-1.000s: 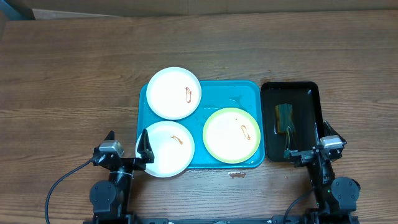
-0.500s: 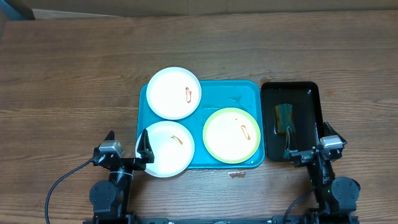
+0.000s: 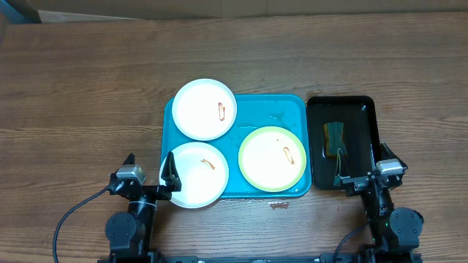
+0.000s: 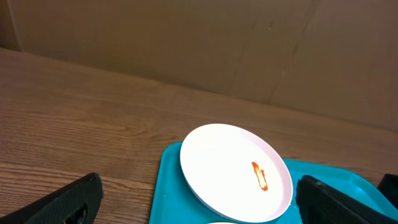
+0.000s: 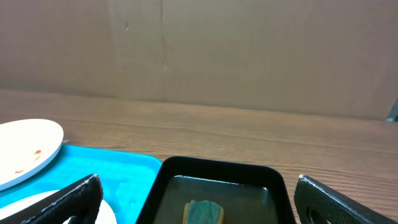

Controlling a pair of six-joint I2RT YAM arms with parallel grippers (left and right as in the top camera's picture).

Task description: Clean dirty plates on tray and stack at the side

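The turquoise tray point(image 3: 256, 109) lies mid-table with three dirty plates, each with an orange-red smear. A white plate point(image 3: 205, 109) overhangs its back left corner. Another white plate point(image 3: 194, 174) overhangs the front left. A yellow-green rimmed plate point(image 3: 272, 158) sits front right. My left gripper point(image 3: 150, 172) is open at the near edge, its right finger over the front white plate's left rim. The left wrist view shows the back white plate point(image 4: 236, 171) between and beyond the fingers point(image 4: 62, 202). My right gripper point(image 3: 362, 169) stands open and empty at the black tray's near end.
A narrow black tray point(image 3: 314, 146) sits right of the turquoise one, holding shallow liquid and a green-yellow sponge point(image 3: 334, 138), also seen as the sponge point(image 5: 204, 211) in the right wrist view. A small reddish spot point(image 3: 278, 205) marks the table before the tray. A cardboard wall stands behind.
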